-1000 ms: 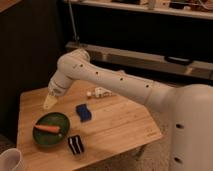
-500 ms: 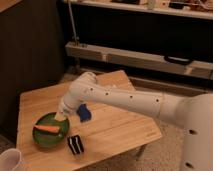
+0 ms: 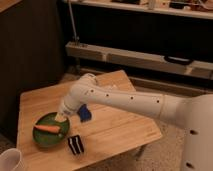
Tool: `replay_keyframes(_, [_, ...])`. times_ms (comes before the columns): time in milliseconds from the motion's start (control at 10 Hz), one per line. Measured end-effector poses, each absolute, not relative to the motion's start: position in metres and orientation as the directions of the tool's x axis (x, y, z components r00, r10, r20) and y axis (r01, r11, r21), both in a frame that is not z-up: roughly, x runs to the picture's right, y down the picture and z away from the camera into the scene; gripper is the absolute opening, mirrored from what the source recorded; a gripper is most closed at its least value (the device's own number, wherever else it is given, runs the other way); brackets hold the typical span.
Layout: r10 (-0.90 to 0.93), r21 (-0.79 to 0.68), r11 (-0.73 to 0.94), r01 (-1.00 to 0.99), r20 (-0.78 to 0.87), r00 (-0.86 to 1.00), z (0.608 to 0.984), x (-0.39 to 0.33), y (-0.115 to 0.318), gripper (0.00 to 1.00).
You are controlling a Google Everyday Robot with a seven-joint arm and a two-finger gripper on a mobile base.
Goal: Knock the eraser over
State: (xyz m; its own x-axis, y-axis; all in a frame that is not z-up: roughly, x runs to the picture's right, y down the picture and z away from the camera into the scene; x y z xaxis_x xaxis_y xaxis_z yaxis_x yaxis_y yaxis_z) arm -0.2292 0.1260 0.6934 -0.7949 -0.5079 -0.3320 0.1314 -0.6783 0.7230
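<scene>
The eraser (image 3: 76, 144), a small black block with two white stripes, stands near the front edge of the wooden table (image 3: 120, 132). My gripper (image 3: 62, 117) hangs at the end of the white arm (image 3: 125, 100), over the right rim of the green plate (image 3: 42, 136), a short way up and left of the eraser. It is apart from the eraser. A blue block (image 3: 84, 114) lies just right of the gripper, partly hidden by the arm.
The green plate holds an orange carrot (image 3: 49, 128). A white cup (image 3: 11, 161) stands at the bottom left corner. Dark shelving with a metal rail (image 3: 135, 56) runs behind the table. The table's front edge is close to the eraser.
The arm has swung down and forward from the table's far left toward the plate and eraser, and now covers the small white object at the back. The eraser has not moved.
</scene>
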Motion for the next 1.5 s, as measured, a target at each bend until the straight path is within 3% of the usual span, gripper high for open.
replay_keyframes(400, [-0.501, 0.716, -0.683, 0.144, -0.316, -0.805, 0.616, -0.221, 0.127, 0.15])
replay_keyframes(700, [-0.559, 0.753, -0.628, 0.197, -0.261, -0.787, 0.586, -0.192, 0.142, 0.15])
replay_keyframes(1200, [-0.65, 0.831, -0.491, 0.263, -0.147, -0.746, 0.558, -0.151, 0.245, 0.15])
replay_keyframes(1500, [-0.619, 0.824, -0.468, 0.319, -0.048, -0.784, 0.575, -0.143, 0.288, 0.15])
